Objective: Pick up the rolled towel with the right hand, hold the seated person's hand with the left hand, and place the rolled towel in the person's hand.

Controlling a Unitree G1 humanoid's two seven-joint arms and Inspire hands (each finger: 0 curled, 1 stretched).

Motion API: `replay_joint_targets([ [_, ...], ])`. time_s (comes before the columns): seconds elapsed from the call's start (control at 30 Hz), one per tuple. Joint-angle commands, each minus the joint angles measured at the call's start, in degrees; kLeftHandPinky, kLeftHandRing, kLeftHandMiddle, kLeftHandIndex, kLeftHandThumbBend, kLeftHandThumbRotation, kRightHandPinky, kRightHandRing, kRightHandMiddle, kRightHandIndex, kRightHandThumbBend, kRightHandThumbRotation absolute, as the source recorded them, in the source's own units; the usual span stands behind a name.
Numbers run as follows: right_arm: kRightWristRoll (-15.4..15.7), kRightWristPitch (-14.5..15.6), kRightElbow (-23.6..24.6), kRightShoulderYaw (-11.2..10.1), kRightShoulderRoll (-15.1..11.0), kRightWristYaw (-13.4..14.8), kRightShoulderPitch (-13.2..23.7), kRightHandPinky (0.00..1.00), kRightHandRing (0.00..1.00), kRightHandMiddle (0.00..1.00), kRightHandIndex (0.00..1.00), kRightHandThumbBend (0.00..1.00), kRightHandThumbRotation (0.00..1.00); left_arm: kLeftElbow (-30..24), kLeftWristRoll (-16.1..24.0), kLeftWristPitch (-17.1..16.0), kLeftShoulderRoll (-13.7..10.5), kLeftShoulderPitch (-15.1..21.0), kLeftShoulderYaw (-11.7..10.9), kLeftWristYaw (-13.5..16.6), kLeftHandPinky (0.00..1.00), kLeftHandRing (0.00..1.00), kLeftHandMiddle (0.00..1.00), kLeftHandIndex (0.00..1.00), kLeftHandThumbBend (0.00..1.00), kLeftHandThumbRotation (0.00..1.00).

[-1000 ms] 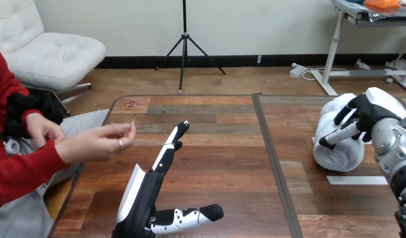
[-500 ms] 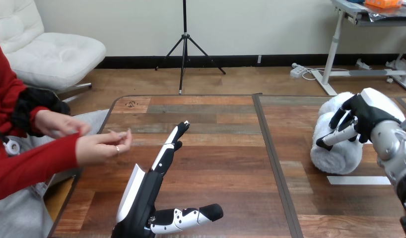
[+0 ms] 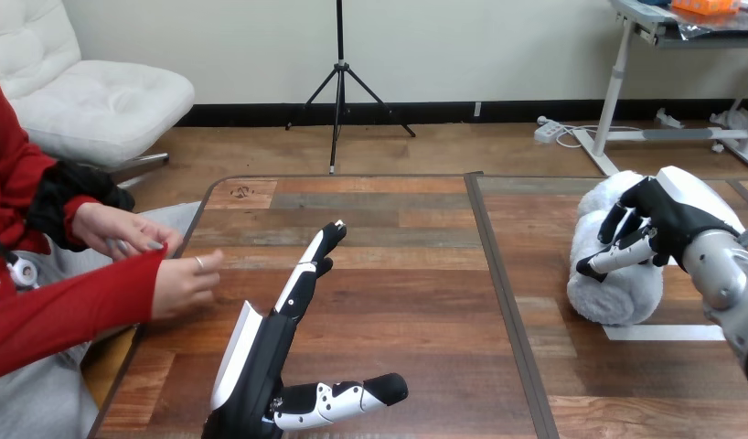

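Observation:
The white rolled towel [image 3: 611, 265] is at the table's right side with my right hand [image 3: 667, 215] shut on it, fingers curled over its top and thumb across its front. My left hand [image 3: 270, 347] stands open on its edge at the lower middle, fingers straight and pointing away, thumb stretched to the right. The person's hand [image 3: 183, 283] with a red sleeve hovers over the table's left edge, a little left of my left hand's fingers and apart from them. The person's other hand [image 3: 123, 233] rests on that sleeve.
A strip of white tape [image 3: 663, 332] lies on the wooden table [image 3: 407, 302] just in front of the towel. A dark seam [image 3: 498, 293] runs down the table between my two hands.
My right hand has drawn the towel slightly to the left. The person's red-sleeved hand has sunk and pulled back toward the left edge, while their other hand moved onto the sleeve. My left hand stayed put.

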State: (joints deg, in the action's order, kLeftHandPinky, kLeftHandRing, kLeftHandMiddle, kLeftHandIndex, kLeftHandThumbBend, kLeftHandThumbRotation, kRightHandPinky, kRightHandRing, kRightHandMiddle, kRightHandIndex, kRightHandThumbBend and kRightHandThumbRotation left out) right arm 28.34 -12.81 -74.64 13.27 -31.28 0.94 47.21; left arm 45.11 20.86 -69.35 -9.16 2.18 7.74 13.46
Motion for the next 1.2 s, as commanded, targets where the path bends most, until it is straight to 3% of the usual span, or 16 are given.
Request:
replay_joint_targets([
  [0.0, -0.81, -2.69, 3.19, 0.18, -1.21, -1.65, -0.99, 0.25, 0.32, 0.39, 0.37, 0.77, 0.0, -1.94, -0.51, -1.52, -0.49, 2.19, -1.21, 0.0, 0.91, 0.95, 0.95, 0.95, 1.0, 0.53],
  [0.37, -2.35, -7.6, 9.21, 0.25, -3.45, -7.52, -4.7, 0.33, 0.39, 0.42, 0.38, 0.75, 0.0, -1.81, -1.62, -1.75, -0.91, 2.37, -1.14, -1.08, 0.91, 0.96, 0.95, 0.95, 1.0, 0.53],
  [0.6, -3.29, -7.95, 14.99, -0.17, -4.54, -11.57, -7.79, 0.33, 0.37, 0.41, 0.37, 0.75, 0.0, -1.86, -1.72, -1.84, -1.0, 2.51, -1.43, -1.38, 0.9, 0.95, 0.95, 0.95, 1.0, 0.53],
  [0.8, -5.75, -8.59, 21.89, -0.6, -6.22, -17.59, -11.42, 0.32, 0.36, 0.4, 0.36, 0.73, 0.0, -1.7, -2.04, -2.02, -1.15, 2.69, -1.44, -1.62, 0.9, 0.95, 0.95, 0.95, 1.0, 0.53],
  [0.87, -6.7, -8.85, 24.88, -0.67, -7.13, -20.5, -12.87, 0.31, 0.35, 0.39, 0.36, 0.73, 0.0, -1.63, -2.49, -2.11, -1.19, 2.76, -1.3, -1.95, 0.9, 0.95, 0.95, 0.95, 1.0, 0.52],
  [0.9, -8.72, -9.58, 30.71, -0.66, -9.34, -26.02, -15.46, 0.29, 0.34, 0.38, 0.35, 0.71, 0.0, -1.73, -2.61, -2.14, -1.35, 2.81, -1.4, -2.1, 0.9, 0.95, 0.95, 0.95, 1.0, 0.52],
  [0.97, -11.45, -9.06, 39.5, -0.6, -12.55, -33.96, -18.93, 0.26, 0.32, 0.37, 0.35, 0.72, 0.0, -1.86, -2.73, -2.12, -1.58, 2.89, -1.57, -2.29, 0.9, 0.95, 0.95, 0.95, 1.0, 0.52],
  [1.0, -12.17, -8.13, 42.4, -0.63, -13.51, -36.41, -19.92, 0.25, 0.31, 0.36, 0.35, 0.72, 0.0, -1.89, -2.78, -2.09, -1.65, 2.92, -1.62, -2.37, 0.9, 0.95, 0.95, 0.95, 1.0, 0.52],
  [1.17, -14.43, -4.78, 50.13, -1.11, -16.22, -43.38, -22.0, 0.22, 0.28, 0.35, 0.37, 0.73, 0.0, -1.68, -3.52, -2.03, -1.83, 3.11, -1.46, -2.93, 0.9, 0.95, 0.95, 0.95, 1.0, 0.52],
])
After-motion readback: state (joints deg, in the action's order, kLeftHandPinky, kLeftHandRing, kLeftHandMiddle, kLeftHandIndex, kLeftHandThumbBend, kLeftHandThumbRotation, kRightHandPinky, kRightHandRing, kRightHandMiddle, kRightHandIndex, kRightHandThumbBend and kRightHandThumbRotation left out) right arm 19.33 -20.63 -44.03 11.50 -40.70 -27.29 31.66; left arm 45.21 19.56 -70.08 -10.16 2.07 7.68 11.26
